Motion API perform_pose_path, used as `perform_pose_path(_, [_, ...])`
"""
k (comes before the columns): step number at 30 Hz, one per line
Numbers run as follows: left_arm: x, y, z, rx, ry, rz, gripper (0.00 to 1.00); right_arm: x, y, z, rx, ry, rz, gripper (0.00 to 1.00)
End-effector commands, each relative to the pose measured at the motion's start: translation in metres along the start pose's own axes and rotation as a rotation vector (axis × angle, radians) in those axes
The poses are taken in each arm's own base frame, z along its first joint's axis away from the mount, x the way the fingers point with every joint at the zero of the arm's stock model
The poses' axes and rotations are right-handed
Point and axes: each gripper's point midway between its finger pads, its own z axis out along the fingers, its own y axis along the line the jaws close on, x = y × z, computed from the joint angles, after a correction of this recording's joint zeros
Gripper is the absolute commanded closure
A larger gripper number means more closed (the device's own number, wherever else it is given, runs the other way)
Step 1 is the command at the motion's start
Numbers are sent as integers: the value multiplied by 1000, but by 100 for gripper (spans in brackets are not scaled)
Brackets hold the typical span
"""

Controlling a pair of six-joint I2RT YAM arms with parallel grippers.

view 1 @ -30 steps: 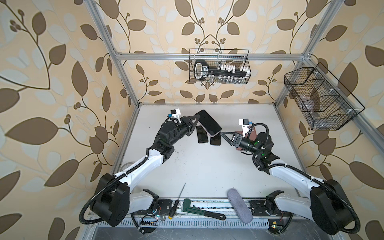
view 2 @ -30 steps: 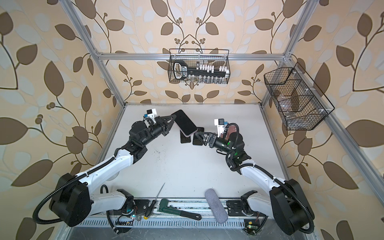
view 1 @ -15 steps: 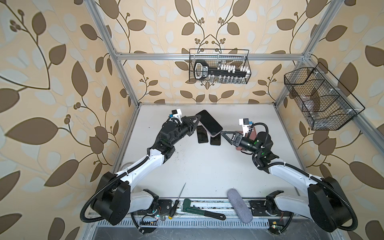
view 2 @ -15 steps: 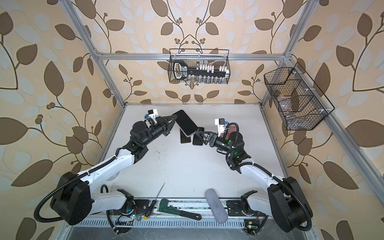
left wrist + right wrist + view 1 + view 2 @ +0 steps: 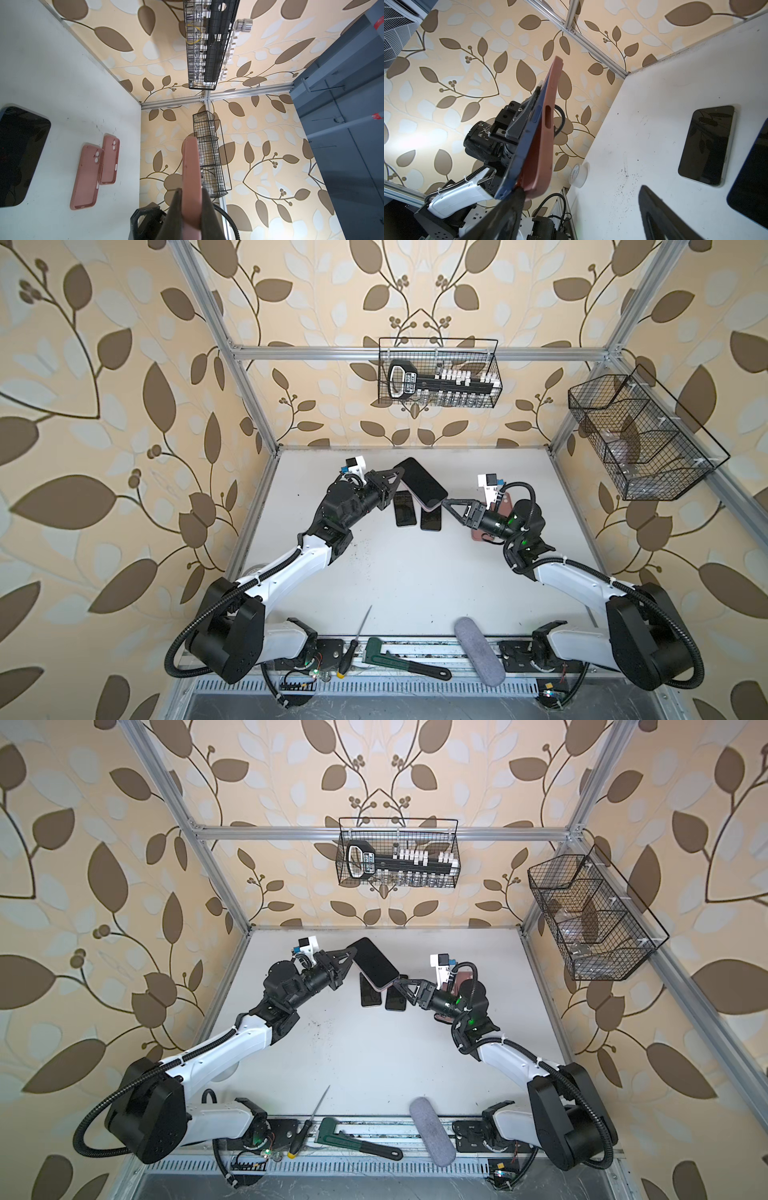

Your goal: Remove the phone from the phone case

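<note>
A dark-screened phone (image 5: pixel 419 483) (image 5: pixel 374 963) in a pink phone case (image 5: pixel 191 166) (image 5: pixel 546 124) hangs tilted above the table's far middle. My left gripper (image 5: pixel 397 480) (image 5: pixel 350 963) (image 5: pixel 192 199) is shut on its far edge, a finger on each face. My right gripper (image 5: pixel 451 506) (image 5: pixel 401 986) (image 5: pixel 581 207) stands open at the near corner. One of its fingers (image 5: pixel 508 207) touches that corner, where the case stands a little off the blue phone edge (image 5: pixel 525 137). The other finger (image 5: pixel 660 214) hangs free over the table.
Two bare phones (image 5: pixel 405 509) (image 5: pixel 431 518) lie flat under the held one. Two empty pink cases (image 5: pixel 86 176) (image 5: pixel 110 162) lie beneath the right arm. A tape roll (image 5: pixel 579 174) sits at the left table edge. Wire baskets (image 5: pixel 438 373) (image 5: pixel 640 439) hang on the walls.
My right gripper has edged in to the held phone's near corner and its jaws have narrowed slightly. The left gripper and the phone have moved slightly to the right.
</note>
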Motion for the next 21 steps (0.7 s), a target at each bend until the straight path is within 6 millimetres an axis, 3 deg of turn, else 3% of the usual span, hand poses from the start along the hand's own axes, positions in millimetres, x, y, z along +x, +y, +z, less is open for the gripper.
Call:
perform_pose_path(1, [26, -59, 4, 182, 114, 40, 100, -19, 18, 6, -65, -17, -10, 15])
perform_pose_path(9, [32, -54, 14, 174, 144, 49, 100, -26, 26, 12, -122, -4, 18, 18])
perform_pose_path(21, [21, -44, 28, 134, 97, 102, 100, -20, 35, 3, -189, -9, 138, 34])
